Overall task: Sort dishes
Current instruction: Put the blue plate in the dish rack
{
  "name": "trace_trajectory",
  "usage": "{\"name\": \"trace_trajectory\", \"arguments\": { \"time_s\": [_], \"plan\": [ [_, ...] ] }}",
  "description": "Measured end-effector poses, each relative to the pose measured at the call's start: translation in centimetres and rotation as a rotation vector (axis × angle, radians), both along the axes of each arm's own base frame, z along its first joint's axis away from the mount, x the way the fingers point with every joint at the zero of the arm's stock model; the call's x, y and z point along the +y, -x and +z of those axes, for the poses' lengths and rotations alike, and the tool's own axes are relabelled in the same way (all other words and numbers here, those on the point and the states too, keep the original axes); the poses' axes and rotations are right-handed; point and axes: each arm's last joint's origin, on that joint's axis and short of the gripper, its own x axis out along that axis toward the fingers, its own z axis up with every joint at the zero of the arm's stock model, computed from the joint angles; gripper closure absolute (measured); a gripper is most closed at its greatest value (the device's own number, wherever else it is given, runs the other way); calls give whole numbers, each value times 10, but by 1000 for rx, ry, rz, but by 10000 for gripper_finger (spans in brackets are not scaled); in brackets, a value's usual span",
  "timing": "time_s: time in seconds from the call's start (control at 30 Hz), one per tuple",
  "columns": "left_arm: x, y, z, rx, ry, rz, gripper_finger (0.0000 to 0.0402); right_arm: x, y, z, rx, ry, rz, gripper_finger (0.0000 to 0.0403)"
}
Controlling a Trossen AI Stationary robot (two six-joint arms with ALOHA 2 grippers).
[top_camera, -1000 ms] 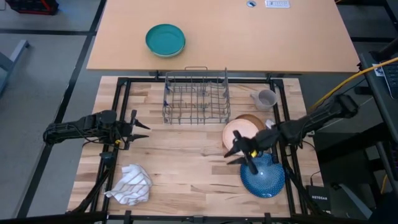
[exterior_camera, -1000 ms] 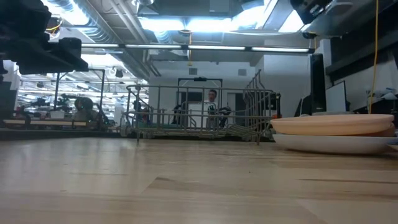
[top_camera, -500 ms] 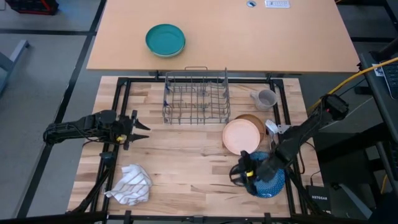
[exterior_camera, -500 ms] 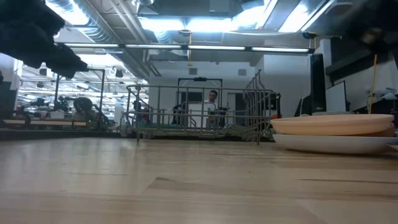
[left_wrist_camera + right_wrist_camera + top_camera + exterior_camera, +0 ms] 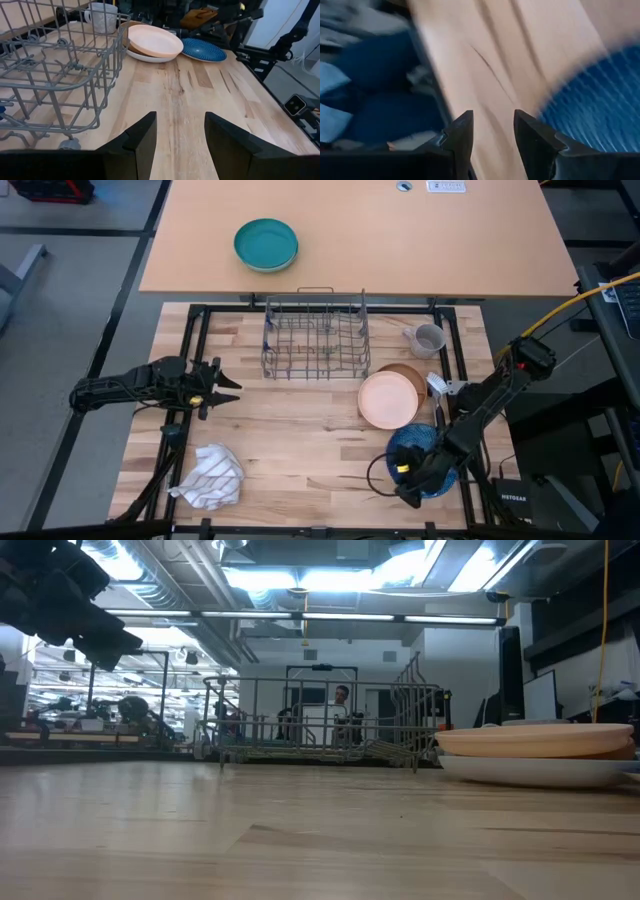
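Note:
The blue plate (image 5: 428,460) lies flat on the wood at the near right. My right gripper (image 5: 404,486) hangs open at its near-left rim, pointing steeply down; bare wood shows between its fingers (image 5: 493,117) and the plate (image 5: 592,110) lies off to one side. Farther back, the peach-pink bowl (image 5: 389,399) rests on the white plate (image 5: 150,56). The grey mug (image 5: 429,338) stands at the far right. My left gripper (image 5: 224,387) waits open at the table's left, pointing about level toward the dishes (image 5: 180,117).
A wire dish rack (image 5: 315,335) stands at the far middle of the wooden table. A striped white cloth (image 5: 210,477) lies crumpled at the near left. A teal-green bowl (image 5: 266,244) sits on the other table behind. Bare wood stretches between the cloth and the plates.
My right gripper has swung from above the peach-pink bowl toward the table's near edge and down to the blue plate's near-left rim, rolling and tipping to point more steeply down. My left gripper has rolled about its own axis in place. No dish has moved.

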Motion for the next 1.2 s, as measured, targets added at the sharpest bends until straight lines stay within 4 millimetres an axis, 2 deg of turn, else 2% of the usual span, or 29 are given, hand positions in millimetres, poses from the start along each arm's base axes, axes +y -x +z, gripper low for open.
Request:
{"name": "trace_trajectory", "arguments": {
  "time_s": [0.13,0.33,0.63,0.8,1.2],
  "plan": [
    [0,0,0,1,0,0,247,-7,9,-1,195,56,-43,259],
    [0,0,0,3,0,1,247,-2,2,-4,147,48,-78,259],
    [0,0,0,5,71,23,247,5,-2,-41,300,124,-53,259],
    [0,0,0,4,75,26,247,10,-6,-46,283,109,-53,259],
    [0,0,0,2,74,31,247,12,-24,-48,74,110,-160,259]
  ]
}}
